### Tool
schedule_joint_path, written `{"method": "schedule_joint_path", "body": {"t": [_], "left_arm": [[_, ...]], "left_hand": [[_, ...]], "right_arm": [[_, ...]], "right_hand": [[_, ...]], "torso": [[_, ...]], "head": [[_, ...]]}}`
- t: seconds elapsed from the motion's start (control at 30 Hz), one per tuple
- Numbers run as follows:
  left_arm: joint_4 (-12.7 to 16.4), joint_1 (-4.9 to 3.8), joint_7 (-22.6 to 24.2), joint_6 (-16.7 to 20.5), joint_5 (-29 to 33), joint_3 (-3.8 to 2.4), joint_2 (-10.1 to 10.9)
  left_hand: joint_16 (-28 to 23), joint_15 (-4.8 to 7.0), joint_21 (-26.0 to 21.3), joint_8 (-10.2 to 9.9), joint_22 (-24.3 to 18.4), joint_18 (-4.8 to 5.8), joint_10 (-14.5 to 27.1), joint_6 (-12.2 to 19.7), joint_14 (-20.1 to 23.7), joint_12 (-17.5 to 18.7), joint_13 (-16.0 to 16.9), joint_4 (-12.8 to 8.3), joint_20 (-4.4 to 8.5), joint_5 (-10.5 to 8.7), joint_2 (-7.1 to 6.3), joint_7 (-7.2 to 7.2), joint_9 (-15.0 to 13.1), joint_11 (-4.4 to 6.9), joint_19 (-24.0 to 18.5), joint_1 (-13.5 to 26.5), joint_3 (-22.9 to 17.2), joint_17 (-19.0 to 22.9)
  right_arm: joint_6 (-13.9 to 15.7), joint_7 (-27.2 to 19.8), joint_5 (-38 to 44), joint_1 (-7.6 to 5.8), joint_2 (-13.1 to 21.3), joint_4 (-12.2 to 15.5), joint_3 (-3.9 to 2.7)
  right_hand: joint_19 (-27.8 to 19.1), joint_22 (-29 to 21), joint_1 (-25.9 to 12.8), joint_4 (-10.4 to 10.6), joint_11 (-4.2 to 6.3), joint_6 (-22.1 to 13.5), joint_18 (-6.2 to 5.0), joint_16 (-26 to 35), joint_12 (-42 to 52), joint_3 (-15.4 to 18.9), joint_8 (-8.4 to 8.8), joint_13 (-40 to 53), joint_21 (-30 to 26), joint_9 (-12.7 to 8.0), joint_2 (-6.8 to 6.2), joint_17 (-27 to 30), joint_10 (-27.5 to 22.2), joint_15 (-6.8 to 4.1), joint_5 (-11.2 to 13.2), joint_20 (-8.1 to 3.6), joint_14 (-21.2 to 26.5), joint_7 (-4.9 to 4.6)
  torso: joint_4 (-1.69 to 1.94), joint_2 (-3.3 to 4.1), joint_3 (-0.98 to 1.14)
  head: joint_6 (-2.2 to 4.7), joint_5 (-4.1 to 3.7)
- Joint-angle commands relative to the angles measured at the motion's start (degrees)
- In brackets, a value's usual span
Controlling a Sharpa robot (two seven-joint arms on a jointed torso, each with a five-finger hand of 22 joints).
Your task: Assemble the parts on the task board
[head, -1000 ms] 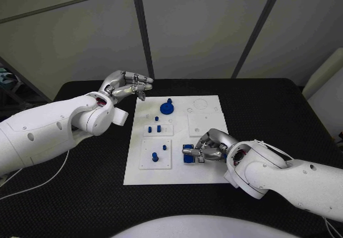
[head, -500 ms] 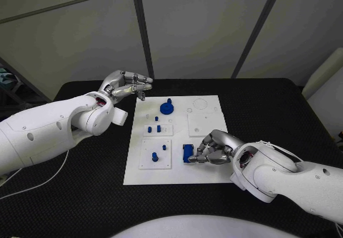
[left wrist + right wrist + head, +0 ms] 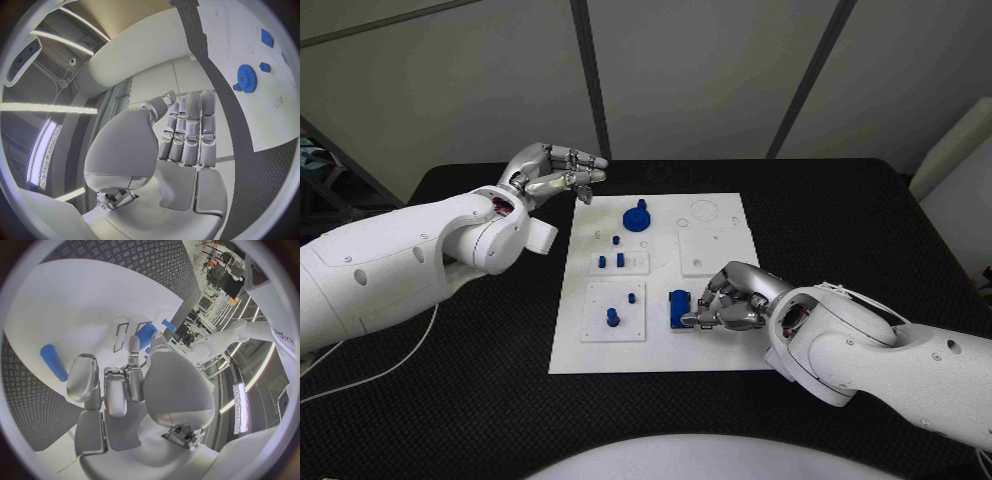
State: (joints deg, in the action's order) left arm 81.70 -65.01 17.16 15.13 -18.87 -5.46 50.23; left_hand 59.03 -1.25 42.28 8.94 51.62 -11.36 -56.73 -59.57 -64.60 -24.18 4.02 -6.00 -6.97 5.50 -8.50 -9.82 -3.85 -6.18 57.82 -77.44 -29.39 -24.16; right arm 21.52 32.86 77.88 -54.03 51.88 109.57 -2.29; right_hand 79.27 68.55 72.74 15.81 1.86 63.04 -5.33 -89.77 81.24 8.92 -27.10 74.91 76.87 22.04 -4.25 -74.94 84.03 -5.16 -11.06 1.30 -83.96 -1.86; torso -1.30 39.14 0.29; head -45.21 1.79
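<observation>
The right hand (image 3: 728, 300) has its fingers curled down over the near right part of the task board (image 3: 718, 355), fingertips against a blue block part (image 3: 679, 308) lying just left of them. Whether the block is actually pinched or only touched I cannot tell; the right wrist view shows the fingers bent with a blue piece (image 3: 147, 335) just beyond their tips. My guess is the hand is steadying or picking this block for fitting.

The left hand (image 3: 557, 170) hovers off the board's far left corner, above the black table (image 3: 877, 200), its fingers loosely curled together with nothing in them. It looks parked out of the way, leaving the board free.

On the board, a blue gear (image 3: 638, 217) sits near the far edge, small blue pegs (image 3: 610, 260) stand in a plate at the left middle, and more pegs (image 3: 613, 317) stand in the plate toward the near left corner. A loose blue cylinder (image 3: 53, 362) lies on the board beside the right hand.

No readable brand, label or writing appears on the board or the parts.
</observation>
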Motion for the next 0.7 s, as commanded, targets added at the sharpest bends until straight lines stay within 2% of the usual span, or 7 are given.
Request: {"method": "schedule_joint_path", "body": {"t": [0.03,0.33,0.47,0.6,0.7], "left_arm": [[0.03,-0.07,0.16,-0.53,0.08,-0.03,-0.06],[-0.04,-0.05,0.1,-0.6,0.08,-0.02,-0.03],[-0.05,-0.04,0.09,-0.62,0.08,-0.02,0.0],[-0.06,-0.04,0.07,-0.65,0.08,-0.01,0.04],[-0.05,-0.03,0.06,-0.64,0.08,0.0,0.12]], "left_hand": [[-0.3,-0.29,-0.21,-0.03,0.08,0.86,0.29,0.39,0.08,-0.35,0.04,-0.37,-0.28,-0.17,0.4,-0.01,0.0,-0.02,0.01,-0.18,0.08,0.09],[-0.3,-0.29,-0.21,-0.03,0.08,0.86,0.29,0.39,0.08,-0.35,0.04,-0.37,-0.28,-0.17,0.4,-0.01,0.0,-0.02,0.01,-0.18,0.08,0.09],[-0.3,-0.29,-0.21,-0.03,0.08,0.86,0.29,0.39,0.08,-0.35,0.04,-0.37,-0.28,-0.17,0.4,-0.01,0.0,-0.02,0.01,-0.18,0.08,0.09],[-0.29,-0.3,-0.2,-0.05,0.11,0.87,0.4,0.47,0.08,-0.39,0.03,-0.38,-0.28,-0.17,0.41,-0.03,0.01,-0.05,0.01,-0.16,0.08,0.12],[-0.29,-0.3,-0.2,-0.05,0.11,0.87,0.4,0.47,0.08,-0.39,0.03,-0.38,-0.28,-0.17,0.41,-0.03,0.01,-0.05,0.01,-0.16,0.08,0.12]], "right_arm": [[-0.21,0.53,1.53,-0.05,-0.14,-0.27,-0.01],[0.04,0.28,2.08,-0.05,-0.01,-0.46,-0.01],[-0.56,-0.27,1.45,-0.05,0.06,-0.5,-0.01],[-1.4,-0.84,0.86,-0.06,0.15,-0.52,-0.01],[-2.01,-1.38,0.59,-0.06,0.29,-0.42,-0.01]], "right_hand": [[0.18,0.11,0.3,0.04,0.56,0.18,0.88,-0.23,0.37,-0.05,-0.52,8.38,0.14,0.2,0.81,-15.06,2.1,-0.42,-0.4,-0.29,-6.04,0.42],[0.27,0.27,1.83,-0.82,0.79,-0.08,0.91,-0.23,0.66,0.01,-1.16,8.67,0.21,0.69,1.55,-15.06,2.3,-0.64,-0.68,-0.5,-6.04,0.66],[-0.02,-0.22,1.24,-0.51,0.63,-0.78,0.83,-0.23,-0.02,1.17,-1.32,8.19,-0.14,0.92,0.82,-15.06,1.96,-0.56,-2.69,-0.51,-6.04,0.43],[-0.35,-0.73,0.45,0.13,0.41,-1.35,0.73,-0.23,-0.6,2.18,-1.41,7.81,-0.52,1.06,-0.12,-15.06,1.65,-0.39,-2.12,-0.39,-6.04,0.19],[-0.45,-0.83,0.64,0.33,0.32,-1.63,0.7,-0.23,-0.84,2.54,-1.62,7.67,-0.64,1.23,-1.06,-15.06,1.5,-0.3,-0.79,-0.29,-6.04,0.11]], "torso": [[-0.04,0.05,0.0],[-0.07,-0.04,0.02],[-0.08,-0.04,0.03],[-0.06,-0.03,0.02],[-0.09,0.02,0.03]], "head": [[-0.06,0.03],[-0.18,0.03],[-0.15,0.02],[-0.2,0.02],[-0.23,0.04]]}}
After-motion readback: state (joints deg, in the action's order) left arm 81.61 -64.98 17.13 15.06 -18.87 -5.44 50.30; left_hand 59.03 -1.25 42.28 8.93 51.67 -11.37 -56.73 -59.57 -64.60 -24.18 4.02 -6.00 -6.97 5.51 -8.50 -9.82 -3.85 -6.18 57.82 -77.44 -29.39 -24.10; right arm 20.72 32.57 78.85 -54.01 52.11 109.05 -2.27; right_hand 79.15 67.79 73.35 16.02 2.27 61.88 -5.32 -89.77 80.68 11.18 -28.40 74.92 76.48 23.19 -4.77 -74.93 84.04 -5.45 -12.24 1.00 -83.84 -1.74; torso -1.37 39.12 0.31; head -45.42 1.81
